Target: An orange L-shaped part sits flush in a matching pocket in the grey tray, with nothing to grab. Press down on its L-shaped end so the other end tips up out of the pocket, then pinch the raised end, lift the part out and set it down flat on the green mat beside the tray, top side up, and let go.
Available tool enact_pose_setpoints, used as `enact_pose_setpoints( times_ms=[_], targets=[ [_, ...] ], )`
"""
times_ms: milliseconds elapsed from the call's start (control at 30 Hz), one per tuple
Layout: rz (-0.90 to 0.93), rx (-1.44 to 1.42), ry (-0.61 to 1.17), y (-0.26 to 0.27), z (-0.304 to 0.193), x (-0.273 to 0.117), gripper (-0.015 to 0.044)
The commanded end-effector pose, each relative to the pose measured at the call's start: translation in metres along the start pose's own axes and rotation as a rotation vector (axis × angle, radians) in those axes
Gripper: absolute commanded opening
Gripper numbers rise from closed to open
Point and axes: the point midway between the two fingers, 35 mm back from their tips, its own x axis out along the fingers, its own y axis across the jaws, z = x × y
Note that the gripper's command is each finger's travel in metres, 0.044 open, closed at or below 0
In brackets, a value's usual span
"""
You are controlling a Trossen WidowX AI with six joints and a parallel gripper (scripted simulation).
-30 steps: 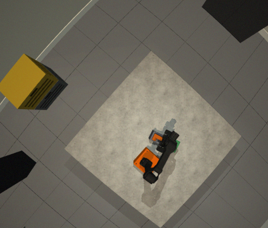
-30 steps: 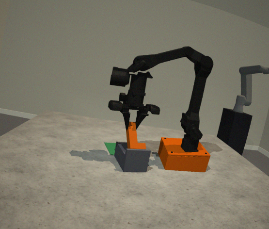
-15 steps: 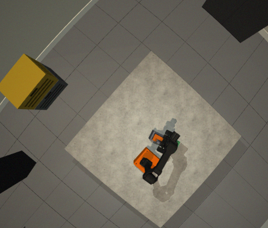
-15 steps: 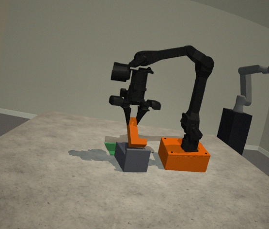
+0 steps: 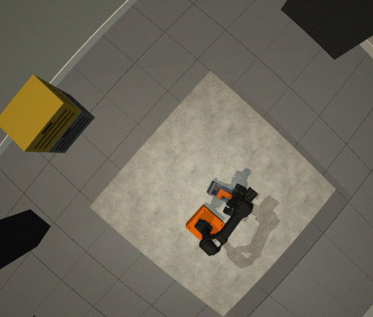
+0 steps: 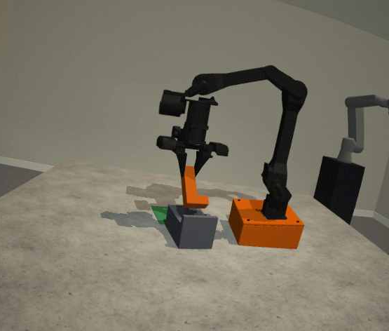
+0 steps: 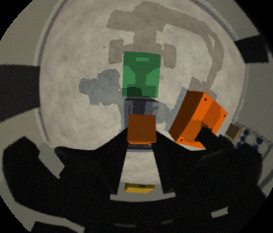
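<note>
The orange L-shaped part (image 5: 223, 195) (image 6: 190, 190) (image 7: 142, 129) hangs steeply, its long arm nearly upright and its short leg at the bottom pointing right in the exterior view. My gripper (image 6: 189, 173) (image 7: 139, 131) points down and is shut on the part's upper end. The part's lower end is out of the pocket, a little above the grey tray (image 5: 212, 187) (image 6: 198, 231) (image 7: 127, 110). The green mat (image 6: 160, 214) (image 7: 141, 74) lies flat beyond the tray in the wrist view, partly shadowed; the arm hides most of it in the top view.
My arm's orange base box (image 5: 204, 211) (image 6: 268, 235) (image 7: 213, 115) stands beside the tray, to its right in the exterior view. The tray stands between the mat and the near part of the pale table top (image 5: 166, 163) (image 6: 98, 277) in the exterior view.
</note>
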Motion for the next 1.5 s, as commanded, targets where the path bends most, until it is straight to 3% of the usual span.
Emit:
enact_pose_setpoints(
  times_ms=[0, 933, 1467],
  targets=[
    [0.003, -0.003, 0.003, 0.000, 0.017, 0.001, 0.0000],
    [0.002, -0.004, -0.007, -0.010, 0.131, 0.000, 0.0000],
    [0.002, -0.004, -0.007, -0.009, 0.132, 0.015, 0.0000]
  ],
)
